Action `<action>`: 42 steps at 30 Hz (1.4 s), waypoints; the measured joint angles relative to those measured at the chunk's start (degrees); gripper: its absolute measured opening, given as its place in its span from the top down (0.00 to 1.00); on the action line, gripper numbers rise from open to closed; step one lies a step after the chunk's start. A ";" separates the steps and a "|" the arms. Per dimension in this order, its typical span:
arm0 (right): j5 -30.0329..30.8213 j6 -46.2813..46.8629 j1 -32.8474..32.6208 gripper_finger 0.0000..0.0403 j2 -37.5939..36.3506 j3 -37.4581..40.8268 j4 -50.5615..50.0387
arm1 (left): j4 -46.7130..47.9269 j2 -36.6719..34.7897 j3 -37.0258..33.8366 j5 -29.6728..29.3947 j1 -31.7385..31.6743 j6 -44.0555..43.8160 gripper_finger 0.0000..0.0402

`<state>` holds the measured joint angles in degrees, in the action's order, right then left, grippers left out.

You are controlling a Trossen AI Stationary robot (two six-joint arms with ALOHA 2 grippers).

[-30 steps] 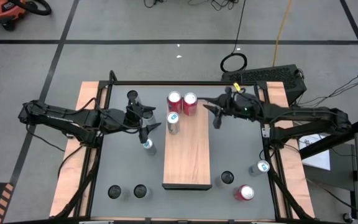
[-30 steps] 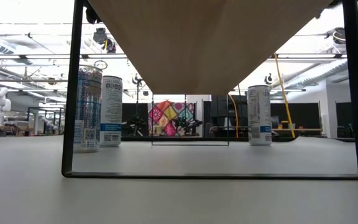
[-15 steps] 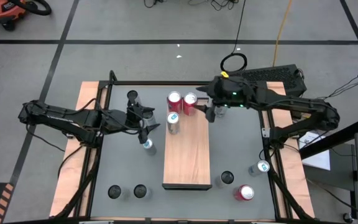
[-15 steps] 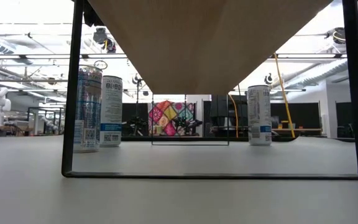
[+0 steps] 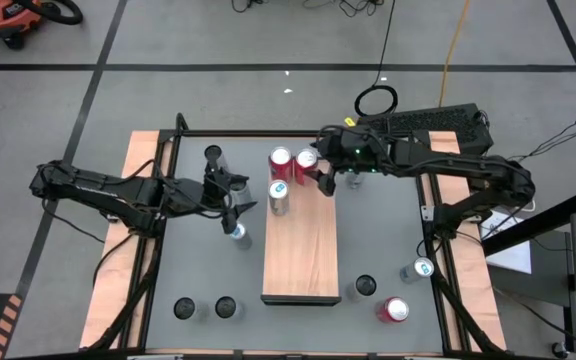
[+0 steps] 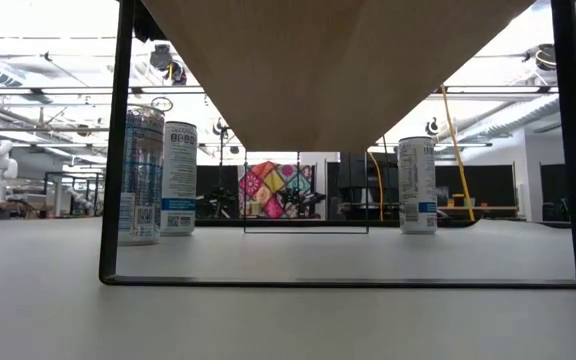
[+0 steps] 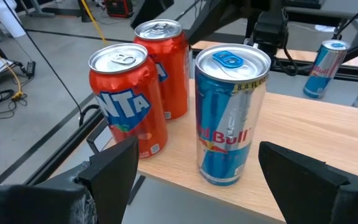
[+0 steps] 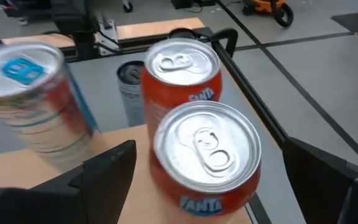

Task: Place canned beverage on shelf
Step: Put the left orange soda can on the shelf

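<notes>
Standing upright on shelf (image 5: 301,250): three cans (image 5: 279,197).

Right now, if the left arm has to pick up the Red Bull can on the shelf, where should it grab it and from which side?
Grip the Red Bull can around its mid-body, coming in level from the left gripper's side of the shelf. It stands upright with smooth round walls, and that side is bare. The two Fanta cans stand close on its far side, so the gripper's fingers probably wouldn't fit there.
</notes>
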<state>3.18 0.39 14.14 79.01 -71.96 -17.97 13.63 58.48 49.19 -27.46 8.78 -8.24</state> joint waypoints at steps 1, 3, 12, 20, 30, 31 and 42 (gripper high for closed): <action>-0.10 -0.01 0.17 0.15 0.41 0.00 0.32 | 0.00 0.00 0.00 0.01 0.00 -0.03 0.18; -0.31 -0.15 0.50 0.15 0.91 0.00 0.55 | -0.02 0.00 0.00 0.00 0.00 -0.01 0.18; -0.48 -1.47 0.63 0.16 2.06 0.02 0.96 | -0.10 0.00 0.00 0.00 0.00 -0.03 0.18; -0.85 -0.61 0.65 0.35 2.38 0.02 0.95 | -0.20 0.00 0.00 0.00 0.00 -0.05 0.18; -3.33 -1.00 0.74 0.49 2.03 0.02 0.67 | -0.13 0.00 0.00 0.00 0.00 -0.03 0.18; -4.48 -1.21 0.90 0.49 1.96 -0.06 0.53 | -0.11 0.00 0.00 0.00 0.00 -0.05 0.18; -16.89 -8.42 4.33 0.49 1.11 -4.15 -5.60 | -0.07 0.00 0.00 0.00 0.00 0.01 0.18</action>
<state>-13.70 -8.03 18.47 80.12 -76.12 -23.57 13.56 58.48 49.19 -27.46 8.78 -8.23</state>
